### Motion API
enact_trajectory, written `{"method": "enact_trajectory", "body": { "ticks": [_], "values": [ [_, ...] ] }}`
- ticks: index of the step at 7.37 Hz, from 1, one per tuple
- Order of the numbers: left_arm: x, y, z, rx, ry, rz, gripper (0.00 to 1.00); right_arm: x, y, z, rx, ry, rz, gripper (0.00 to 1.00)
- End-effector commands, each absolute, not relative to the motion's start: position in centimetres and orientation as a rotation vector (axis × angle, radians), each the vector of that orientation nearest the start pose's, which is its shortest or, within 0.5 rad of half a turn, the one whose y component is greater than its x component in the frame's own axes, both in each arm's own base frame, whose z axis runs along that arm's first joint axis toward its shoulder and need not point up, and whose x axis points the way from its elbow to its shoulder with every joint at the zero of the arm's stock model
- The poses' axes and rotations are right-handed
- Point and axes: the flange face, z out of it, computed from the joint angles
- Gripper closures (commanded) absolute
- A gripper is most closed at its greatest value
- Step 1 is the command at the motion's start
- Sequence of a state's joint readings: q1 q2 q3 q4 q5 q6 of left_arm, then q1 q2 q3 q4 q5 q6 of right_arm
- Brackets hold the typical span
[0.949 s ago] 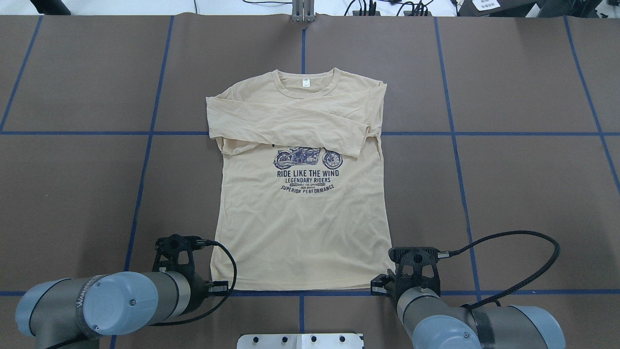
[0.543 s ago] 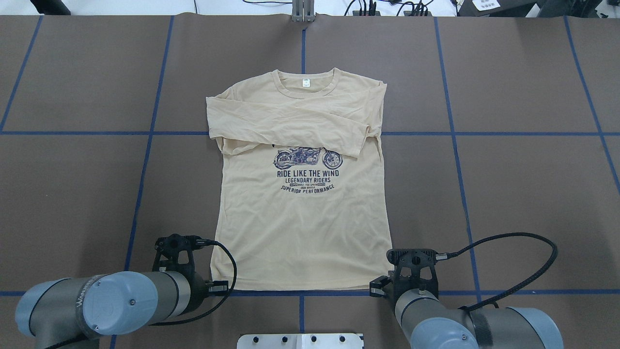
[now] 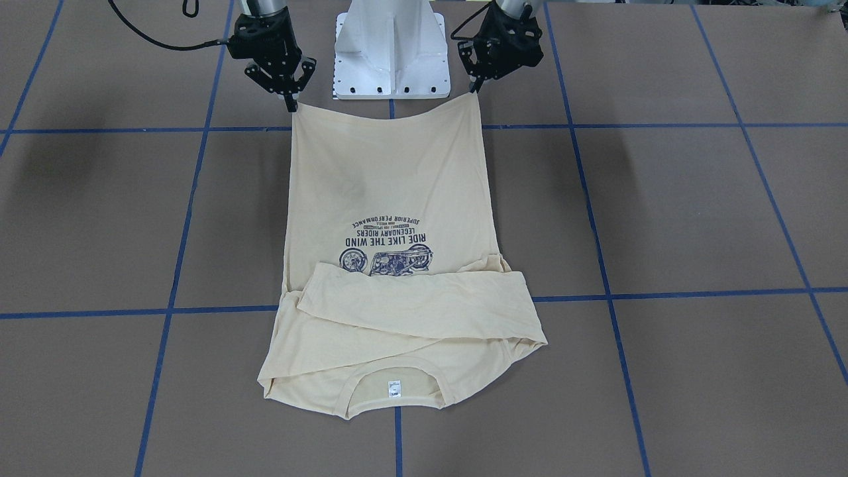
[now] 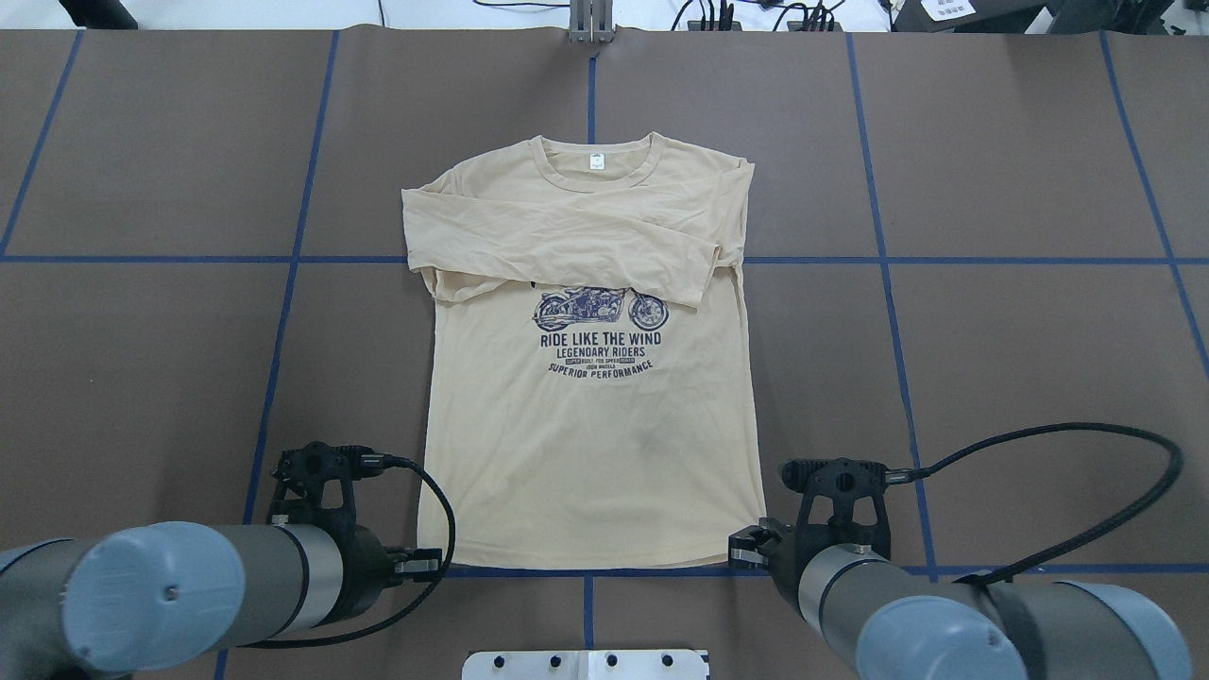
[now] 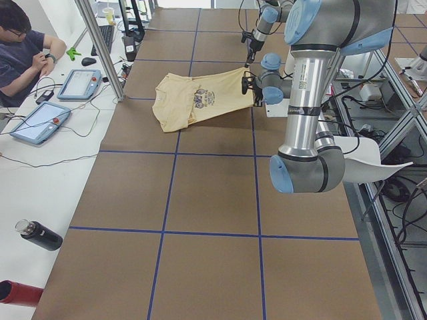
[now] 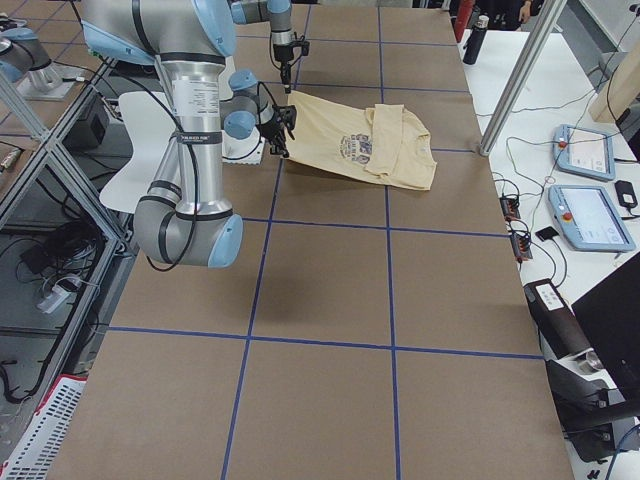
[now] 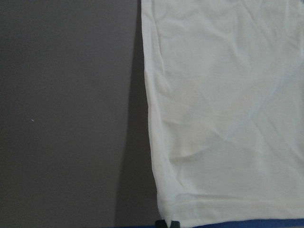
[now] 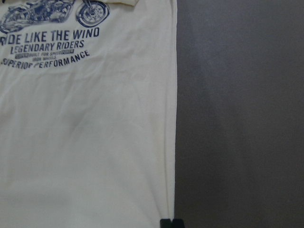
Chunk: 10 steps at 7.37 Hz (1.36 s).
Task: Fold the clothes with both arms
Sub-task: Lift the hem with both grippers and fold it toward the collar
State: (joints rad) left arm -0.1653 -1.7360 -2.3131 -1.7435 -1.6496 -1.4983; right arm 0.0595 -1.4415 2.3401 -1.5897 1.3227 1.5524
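Pinching one bottom corner each, your right gripper (image 3: 291,101) and left gripper (image 3: 476,87) are both clenched on the long-sleeved shirt (image 4: 586,453). In the front-facing view the black fingertips meet right at the cloth's corners. Each wrist camera shows dark tips at the bottom of its frame, just where the hem (image 7: 223,209) ends. You hold the corners, not the middle, so that the thin fabric spans between the two arms. Even so, the hem sags in a shallow curve between the grips. The side views show that end raised off the brown table (image 4: 992,359) while the rest slopes down onto it. Outward from the grips, the shirt's body lies print-up along the table's centre line, with the motorcycle print (image 4: 600,309) and its lettering readable from the robot's side. Beyond that, both sleeves (image 4: 567,241) are crossed over the chest, which keeps them inside the shirt's outline, so I judge the sleeve step done. The ribbed neckline (image 4: 595,162) with its small white tag lies flat at the far end, well away from the white pedestal base (image 3: 391,46). That layout suits carrying the hem toward the neckline to halve the shirt. Watch that the crossed sleeves don't slide as the cloth drags.
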Motion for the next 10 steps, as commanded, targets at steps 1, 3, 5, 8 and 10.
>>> {"method": "enact_trajectory", "body": {
  "ticks": [1, 3, 5, 8, 10],
  "values": [
    [35.1, -16.4, 17.7, -0.017, 1.143, 0.036, 1.00, -35.7, -13.9, 20.5, 0.146, -0.946, 0.034, 1.00],
    [33.1, -13.5, 16.0, -0.063, 1.174, 0.103, 1.00, -32.4, -11.5, 18.4, 0.107, -0.970, -0.036, 1.00],
    [36.0, -14.5, 18.0, -0.051, 1.100, 0.076, 1.00, -35.2, -14.2, 20.6, 0.159, -0.882, 0.035, 1.00],
    [45.7, -25.6, 21.5, 0.125, 0.926, -0.041, 1.00, -45.9, -27.0, 21.2, 0.300, -0.769, 0.189, 1.00],
    [44.0, -30.8, 22.5, 0.175, 0.890, -0.126, 1.00, -46.6, -34.8, 24.4, 0.376, -0.756, 0.257, 1.00]
  ]
}}
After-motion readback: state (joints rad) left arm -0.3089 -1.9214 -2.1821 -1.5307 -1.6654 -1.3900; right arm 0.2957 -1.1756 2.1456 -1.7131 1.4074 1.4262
